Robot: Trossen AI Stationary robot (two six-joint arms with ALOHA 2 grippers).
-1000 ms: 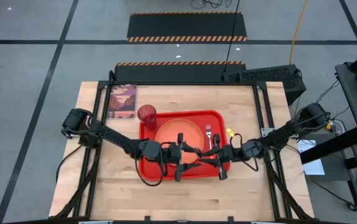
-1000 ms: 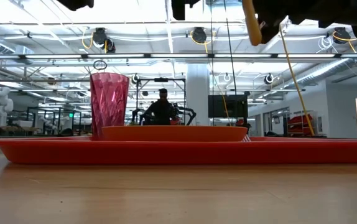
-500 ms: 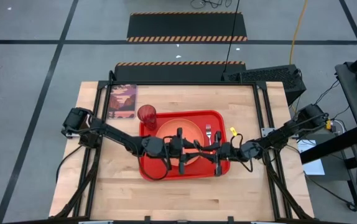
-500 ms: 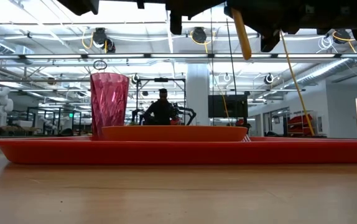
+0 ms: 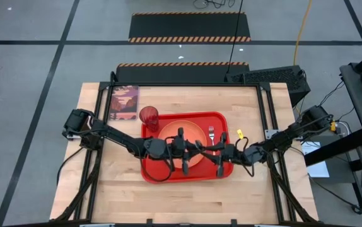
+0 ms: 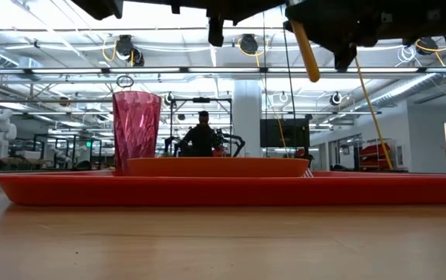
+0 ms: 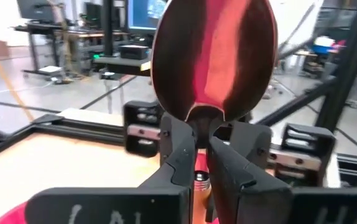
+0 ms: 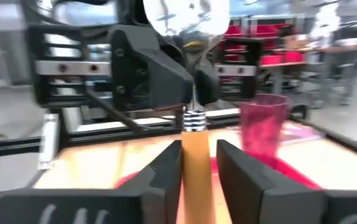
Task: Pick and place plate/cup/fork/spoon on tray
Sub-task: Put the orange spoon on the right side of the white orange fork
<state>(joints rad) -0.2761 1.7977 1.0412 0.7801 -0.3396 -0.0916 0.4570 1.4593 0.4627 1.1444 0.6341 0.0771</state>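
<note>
Both arms have drifted over the tray, left gripper pinching the spoon and right gripper letting go mid-handoff, placement close.

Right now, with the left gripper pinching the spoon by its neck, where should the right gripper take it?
By the orange handle, just below the metal collar, coming from the handle's end, opposite the bowl. The left gripper covers the neck of the spoon, so the straight handle is the only free part, and it lines up with the right gripper.
</note>
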